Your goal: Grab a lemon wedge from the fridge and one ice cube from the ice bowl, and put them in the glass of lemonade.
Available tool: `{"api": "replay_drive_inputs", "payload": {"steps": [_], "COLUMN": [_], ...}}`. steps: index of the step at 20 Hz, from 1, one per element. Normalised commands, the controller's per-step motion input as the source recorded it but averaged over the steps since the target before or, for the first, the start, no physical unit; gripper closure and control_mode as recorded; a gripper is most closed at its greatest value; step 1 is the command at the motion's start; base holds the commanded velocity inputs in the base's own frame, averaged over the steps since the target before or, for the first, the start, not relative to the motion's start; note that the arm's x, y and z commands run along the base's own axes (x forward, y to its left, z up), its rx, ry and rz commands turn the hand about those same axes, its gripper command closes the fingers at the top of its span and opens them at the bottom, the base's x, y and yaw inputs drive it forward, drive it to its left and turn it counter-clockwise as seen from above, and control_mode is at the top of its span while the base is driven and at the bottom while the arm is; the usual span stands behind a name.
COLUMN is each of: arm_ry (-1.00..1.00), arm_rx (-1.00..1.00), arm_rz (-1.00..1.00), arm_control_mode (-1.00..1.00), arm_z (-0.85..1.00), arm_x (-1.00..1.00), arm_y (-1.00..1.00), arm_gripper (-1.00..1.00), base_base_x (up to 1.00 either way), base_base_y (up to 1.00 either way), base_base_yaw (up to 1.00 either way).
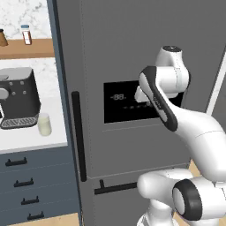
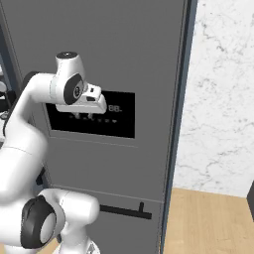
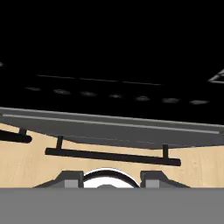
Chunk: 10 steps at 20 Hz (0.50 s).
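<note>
Fridge [image 1: 132,53] shut, both doors closed, so the lemon wedge is presumably inside, not visible. Gripper [image 2: 83,117] is held up right in front of the black display panel [image 2: 119,121], pointing downward, close to the door face but apart from any handle. Fingers [image 3: 70,178] show a gap with nothing between them; jaws look partly spread and empty. Vertical bar handle [image 1: 78,132] sits at the door's left edge, horizontal drawer handle [image 3: 111,155] lower down. Likely the hand is positioned pre-reach for a handle. Glass of lemonade [image 1: 44,124] waits on the white counter [image 1: 26,139] beside the coffee machine [image 1: 18,97], well apart from the arm.
</note>
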Motion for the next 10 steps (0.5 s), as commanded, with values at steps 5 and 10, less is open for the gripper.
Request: {"api": "replay_drive_inputs", "payload": {"steps": [5, 10], "arm_ry": [0.02, -0.05], "arm_rx": [0.02, 0.05], "arm_rz": [0.0, 0.0], "arm_control_mode": [-1.0, -1.0], "arm_z": [-0.04, -0.13], "arm_x": [-0.39, -0.97], "arm_y": [0.01, 0.0], "arm_gripper": [-1.0, -1.0], "base_base_x": [0.0, 0.0], "base_base_y": [0.0, 0.0], "base_base_yaw": [0.0, 0.0]}}
